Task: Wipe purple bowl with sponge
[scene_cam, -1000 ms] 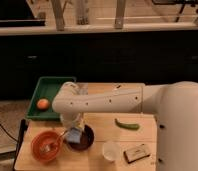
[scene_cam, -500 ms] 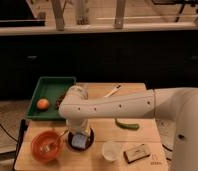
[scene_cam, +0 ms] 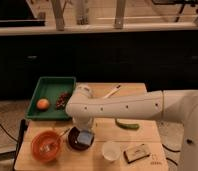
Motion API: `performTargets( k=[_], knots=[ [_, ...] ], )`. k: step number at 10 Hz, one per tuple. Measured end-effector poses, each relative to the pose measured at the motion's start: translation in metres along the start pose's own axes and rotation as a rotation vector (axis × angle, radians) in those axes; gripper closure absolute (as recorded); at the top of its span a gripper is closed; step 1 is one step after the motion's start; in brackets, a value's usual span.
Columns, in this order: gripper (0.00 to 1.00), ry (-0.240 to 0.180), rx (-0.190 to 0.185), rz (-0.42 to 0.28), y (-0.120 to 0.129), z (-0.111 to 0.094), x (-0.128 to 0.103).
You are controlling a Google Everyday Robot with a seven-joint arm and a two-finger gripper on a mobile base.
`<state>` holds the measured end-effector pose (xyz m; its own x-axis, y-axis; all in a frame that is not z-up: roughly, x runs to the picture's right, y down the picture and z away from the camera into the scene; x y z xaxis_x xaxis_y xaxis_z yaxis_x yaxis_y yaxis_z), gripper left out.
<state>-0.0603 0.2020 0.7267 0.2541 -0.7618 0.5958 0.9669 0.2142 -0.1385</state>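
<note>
The purple bowl sits near the front of the wooden table, just right of the orange bowl. The light-blue sponge is held over it, toward its right side. My gripper comes down from the white arm that reaches in from the right. It stands directly over the bowl and is shut on the sponge, holding it above the bowl. The wrist hides the back part of the bowl.
An orange bowl stands at the front left. A white cup and a dark block with a pale top are at the front right. A green vegetable lies mid-right. A green tray with an orange fruit is at the back left.
The arm has swung and the wrist has shifted over the bowl. The sponge has moved slightly right.
</note>
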Motion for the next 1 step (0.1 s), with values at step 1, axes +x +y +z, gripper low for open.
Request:
performTargets(
  k=[1],
  knots=[
    [0.98,0.004,0.006,-0.006,-0.0026,0.0007,0.0081]
  ],
)
